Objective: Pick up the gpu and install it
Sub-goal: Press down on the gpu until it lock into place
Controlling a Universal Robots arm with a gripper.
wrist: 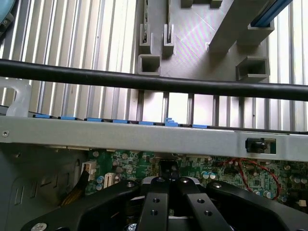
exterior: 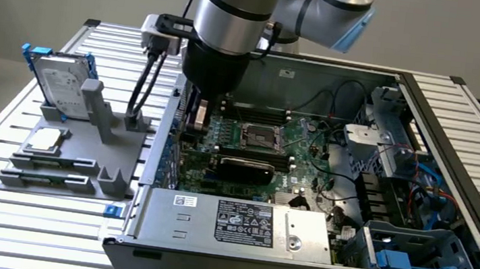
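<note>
The gpu (exterior: 245, 169) stands on the motherboard (exterior: 315, 150) inside the open computer case (exterior: 455, 152), with its black rounded shroud facing the exterior camera. My gripper (exterior: 198, 117) hangs over the motherboard's edge by the case wall on the exterior view's left, a little up and left of the card. In the wrist view the gripper (wrist: 169, 180) has its black fingers (wrist: 155, 202) pressed together, shut. A small dark part (wrist: 168, 166) shows just past the tips; I cannot tell whether it is touched.
A grey stand (exterior: 66, 155) on the slatted table holds a silver hard drive (exterior: 60, 83) in a blue frame and a small square chip (exterior: 47, 139). A black cable (wrist: 144, 82) crosses above the case wall (wrist: 144, 137). The power supply (exterior: 239, 223) fills the case's near side.
</note>
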